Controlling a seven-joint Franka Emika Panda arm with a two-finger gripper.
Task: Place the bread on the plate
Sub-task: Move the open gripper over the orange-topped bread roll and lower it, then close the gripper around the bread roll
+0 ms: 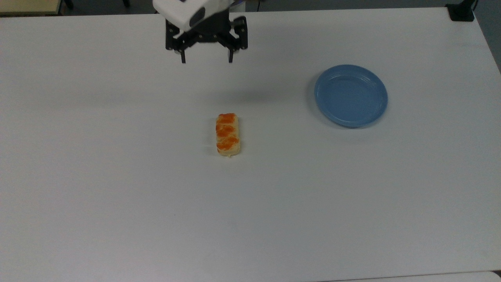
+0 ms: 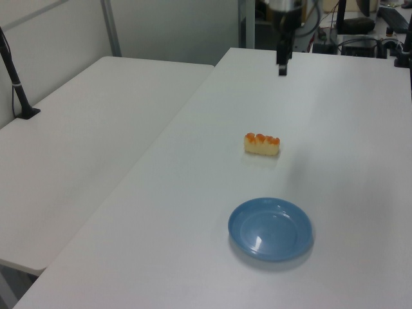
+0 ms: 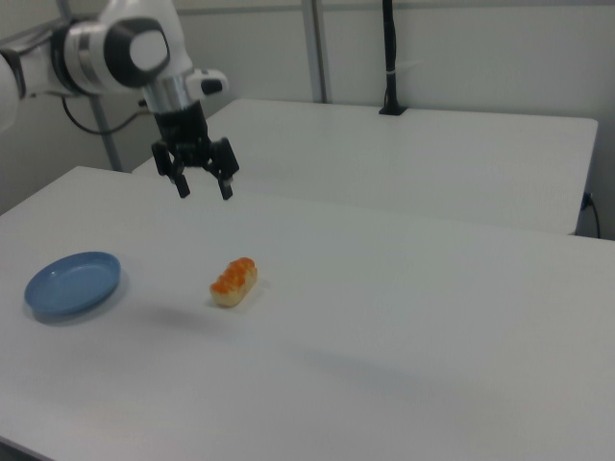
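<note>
While the bread [image 1: 228,134] lies flat on the white table [image 1: 117,176], near its middle in the top view, we see the plate [image 1: 351,95] well apart from it, toward the top view's right and a little farther up. The plate holds nothing. In the left view the bread [image 2: 262,144] sits beyond the plate [image 2: 270,228]; in the right view the plate [image 3: 73,282] is at the right view's left and the bread [image 3: 233,280] just to its right, a gap of bare table between them.

We find the gripper [image 1: 206,60] hanging in the air above the table, up from the bread in the top view, its two fingers spread wide and holding nothing. In the right view it [image 3: 204,189] hovers clear above the bread, fingers pointing down.
</note>
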